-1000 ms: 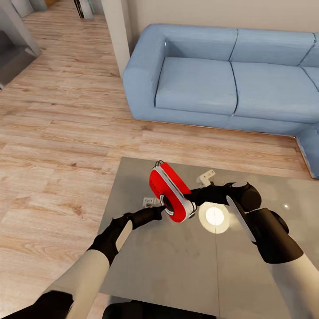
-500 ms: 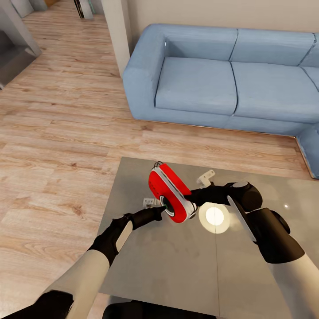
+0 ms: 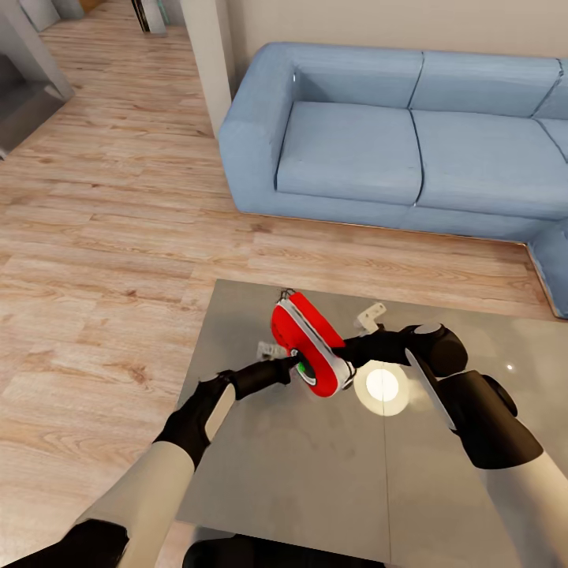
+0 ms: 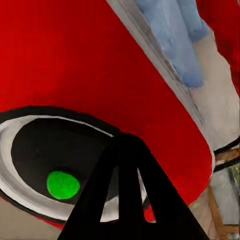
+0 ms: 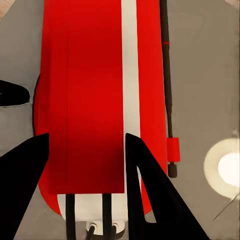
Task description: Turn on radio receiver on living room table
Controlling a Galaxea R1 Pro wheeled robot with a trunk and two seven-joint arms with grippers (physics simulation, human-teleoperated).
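My right tool (image 5: 82, 165) grips the small bright red rounded radio receiver (image 3: 309, 344) with its white edge band, holding it tilted above the glossy grey-brown table (image 3: 315, 489), while my left tool (image 4: 125, 165), its fingers together, presses at the round black dial where a green dot (image 4: 63, 184) shows. If I push too hard from the left, I judge the radio could twist or slip out of the right grip and drop onto the table. The left fingertips' exact contact with the dial is hard to make out, and the radio's far face is hidden.
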